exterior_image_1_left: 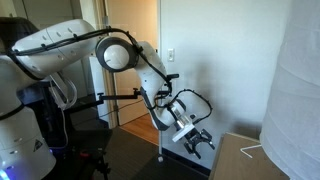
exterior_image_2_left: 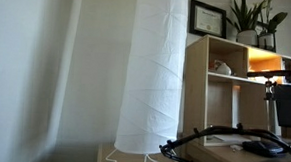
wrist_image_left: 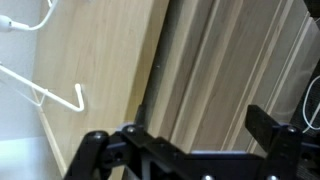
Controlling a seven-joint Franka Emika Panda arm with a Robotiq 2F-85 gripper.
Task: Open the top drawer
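Observation:
A light wooden cabinet (exterior_image_1_left: 252, 160) stands at the lower right in an exterior view; only its top shows, and its drawers are hidden there. In the wrist view the cabinet top (wrist_image_left: 100, 60) fills the left, ending at a dark edge with the drawer fronts beyond. My gripper (exterior_image_1_left: 199, 139) hangs just left of the cabinet's near corner, a little above its top. In the wrist view the gripper (wrist_image_left: 180, 130) is open and empty, with its black fingers spread over the cabinet edge and the drawer fronts.
A tall white paper lamp (exterior_image_2_left: 156, 67) stands on the cabinet, also at the right in an exterior view (exterior_image_1_left: 300, 70). A white cable (wrist_image_left: 45, 95) lies on the cabinet top. A wooden shelf unit (exterior_image_2_left: 221, 80) with plants stands behind. An open doorway (exterior_image_1_left: 135, 70) is at the back.

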